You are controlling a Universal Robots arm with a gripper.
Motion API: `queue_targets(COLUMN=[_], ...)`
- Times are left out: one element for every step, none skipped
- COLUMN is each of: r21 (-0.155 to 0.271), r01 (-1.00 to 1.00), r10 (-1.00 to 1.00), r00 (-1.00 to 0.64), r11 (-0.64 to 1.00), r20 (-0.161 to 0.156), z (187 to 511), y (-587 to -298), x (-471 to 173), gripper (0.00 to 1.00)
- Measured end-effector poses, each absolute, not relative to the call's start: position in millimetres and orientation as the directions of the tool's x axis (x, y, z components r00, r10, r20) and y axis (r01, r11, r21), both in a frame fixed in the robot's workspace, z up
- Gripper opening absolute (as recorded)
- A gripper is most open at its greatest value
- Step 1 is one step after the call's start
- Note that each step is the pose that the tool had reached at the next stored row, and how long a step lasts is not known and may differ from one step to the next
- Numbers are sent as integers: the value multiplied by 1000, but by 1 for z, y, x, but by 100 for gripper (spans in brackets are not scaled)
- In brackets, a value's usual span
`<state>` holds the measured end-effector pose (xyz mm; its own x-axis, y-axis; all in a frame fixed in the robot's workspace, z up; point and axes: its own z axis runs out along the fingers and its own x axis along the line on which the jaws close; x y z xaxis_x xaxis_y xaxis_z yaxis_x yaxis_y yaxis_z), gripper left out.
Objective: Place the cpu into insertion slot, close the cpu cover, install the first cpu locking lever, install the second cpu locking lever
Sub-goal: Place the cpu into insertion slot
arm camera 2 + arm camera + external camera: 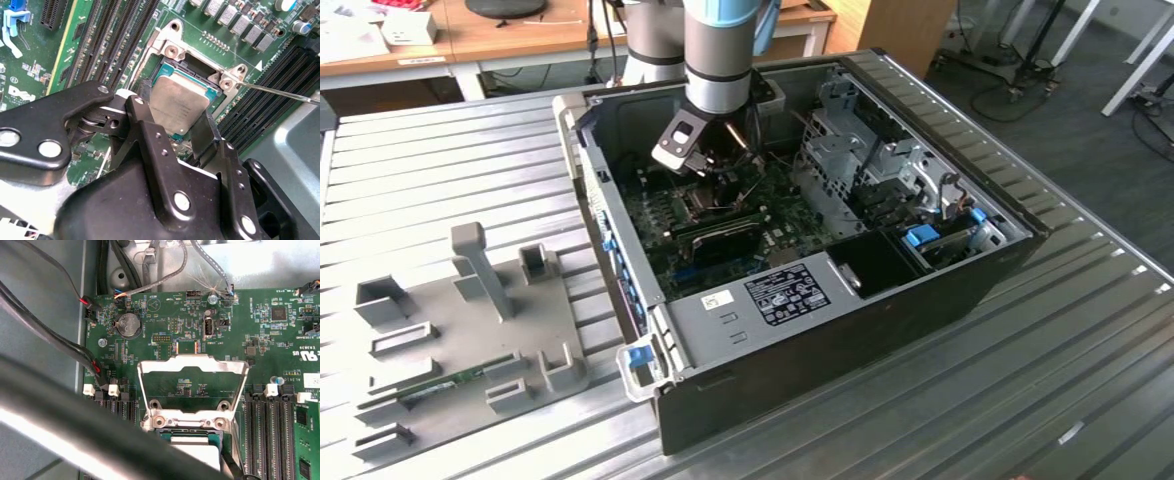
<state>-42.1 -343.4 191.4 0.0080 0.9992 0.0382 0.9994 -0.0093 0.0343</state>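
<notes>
Black fingers [150, 145] sit closest in the second wrist view, 2 of them, and they belong to the jaws. The jaws are part way open, just as wide as the cpu [179, 102], and they pinch it from 2 sides. The cpu is flat and grey and lies low in the insertion slot [171, 50], with the slot's shiny rim around it. A thin metal rod [280, 93] sticks out from one corner of the slot and runs over the long black memory slots [265, 107]. In the first wrist view the cpu cover [155, 365] is tipped up and open just beside the slot, so the top of the cpu is bare. The green board [165, 330] shows through the cover's big window. In the exterior view the arm [718, 50] comes almost straight down from above into the open computer case [921, 340]. Its wrist [718, 92] hangs low inside, and the jaws point down at the board near the far end of the case. The case lies on its side on a grey metal desk [440, 160]. A grey tray of holders [540, 305] lies on the desk at the exterior view's left, well apart from the arm.
</notes>
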Motion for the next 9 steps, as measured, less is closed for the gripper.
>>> queue_targets(r21=[34,34,34,35,34,34,35,35,34], r01=[999,999,999,999,999,999,999,999,999], r10=[999,999,999,999,999,999,999,999,999], r00=[8,8,8,8,8,8,8,8,8], r11=[-9,-9,-9,-9,-9,-9,-9,-9,-9], r20=[38,38,38,39,39,38,38,39,39], z=[191,191,191,191,191,192,192,193,194], y=[-343,-343,-343,-343,-343,-343,-343,-343,-343], x=[-42,-42,-42,-42,-42,-42,-42,-42,-42], gripper=[55,55,55,55,55,55,55,55,55])
